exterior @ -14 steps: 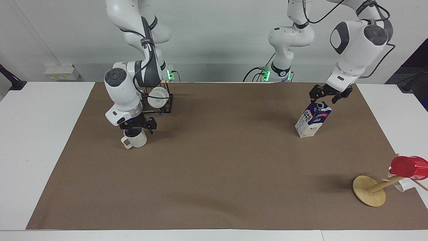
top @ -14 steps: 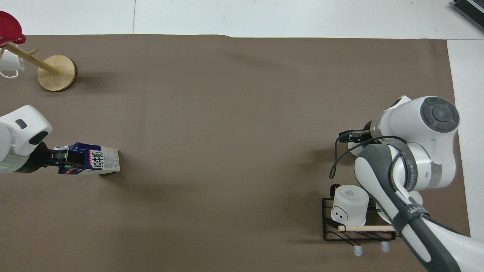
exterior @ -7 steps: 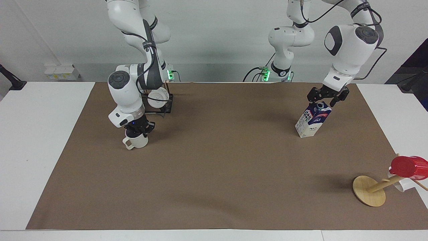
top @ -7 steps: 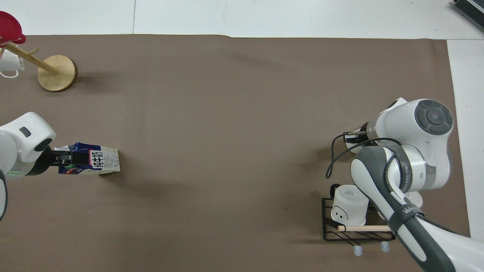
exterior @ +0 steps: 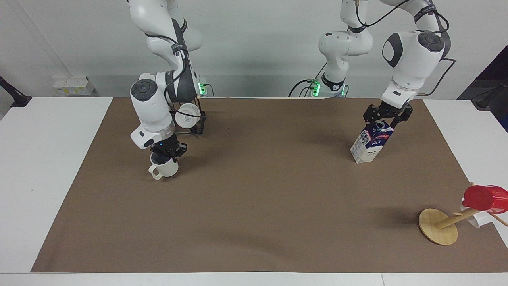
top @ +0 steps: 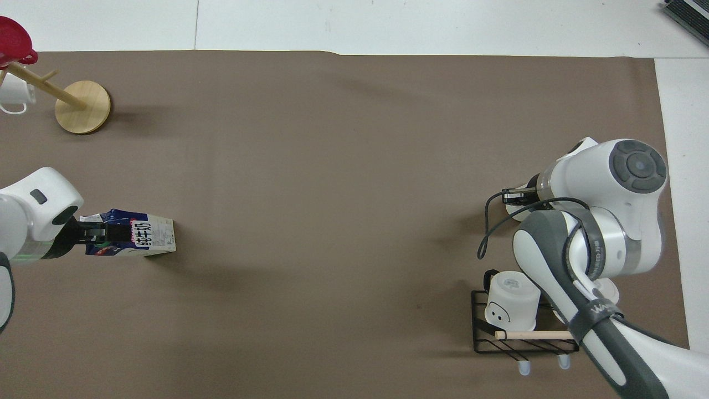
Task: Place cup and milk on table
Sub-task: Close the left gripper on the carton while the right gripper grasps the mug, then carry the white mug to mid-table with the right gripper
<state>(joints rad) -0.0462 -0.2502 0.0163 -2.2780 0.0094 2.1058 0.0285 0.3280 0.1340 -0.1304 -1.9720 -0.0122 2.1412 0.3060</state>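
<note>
The table (exterior: 47, 167) is white, largely covered by a brown sheet (exterior: 258, 206), before a pale wall. The right pincer (exterior: 164, 153) is clamped on the cup (exterior: 166, 168) near the right arm's end. The left pincer (exterior: 385, 117) is open around the tilted milk (exterior: 371, 143) toward the left arm's end.

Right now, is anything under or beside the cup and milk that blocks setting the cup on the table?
Nothing visible does. The right pincer holds the cup over bare brown sheet, and the tilted milk rests on the table.
</note>
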